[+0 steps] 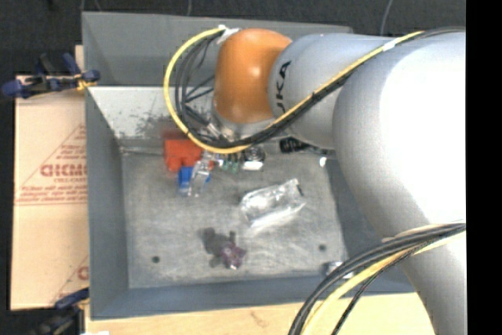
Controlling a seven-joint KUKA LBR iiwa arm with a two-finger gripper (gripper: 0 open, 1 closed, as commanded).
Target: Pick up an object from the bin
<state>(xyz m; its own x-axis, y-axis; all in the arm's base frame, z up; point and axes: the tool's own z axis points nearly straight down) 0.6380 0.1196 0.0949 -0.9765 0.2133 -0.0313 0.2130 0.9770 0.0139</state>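
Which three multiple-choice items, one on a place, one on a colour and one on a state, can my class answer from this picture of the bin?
1. Where does the clear plastic wrapper lie?
A. On the floor of the bin, right of centre
B. On top of the arm
C. Outside the bin, on the cardboard

2. What colour is the block just below and left of the arm's orange wrist cover?
A. Green
B. Red-orange
C. Yellow

3. How does the dark purple thing lie?
A. On the floor near the front wall, apart from the arm
B. Lifted above the bin
C. Under the wrapper

Answers:
1. A, it rests on the grey floor beside the arm.
2. B, it is red-orange against the grey metal.
3. A, bare floor lies between it and the other things.
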